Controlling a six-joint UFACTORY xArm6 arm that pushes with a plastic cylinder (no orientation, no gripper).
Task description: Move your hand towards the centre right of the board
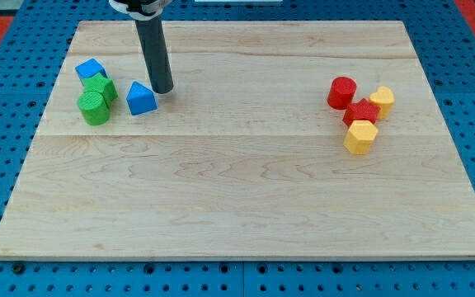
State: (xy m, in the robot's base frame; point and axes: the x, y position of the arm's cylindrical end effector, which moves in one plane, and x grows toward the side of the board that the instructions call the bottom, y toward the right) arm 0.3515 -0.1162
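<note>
At board's 10 o'clock, my tip (162, 89) bare, gripping nothing, touching blue triangular block (141, 99); best swept toward 3 o'clock, stopping short of red cylinder (341, 91).

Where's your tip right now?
My tip sits in the view's upper left of the board, just right of the blue triangular block, far from the red and yellow cluster on the right.

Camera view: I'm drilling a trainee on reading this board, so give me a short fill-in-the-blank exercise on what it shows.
1. My tip rests just right of the ____ triangular block.
2. The red cylinder sits on the view's ____ side.
3. The number of yellow blocks is ____.
4. The green cylinder lies toward the view's ____ of my tip.

Missing words: blue; right; two; left
</note>
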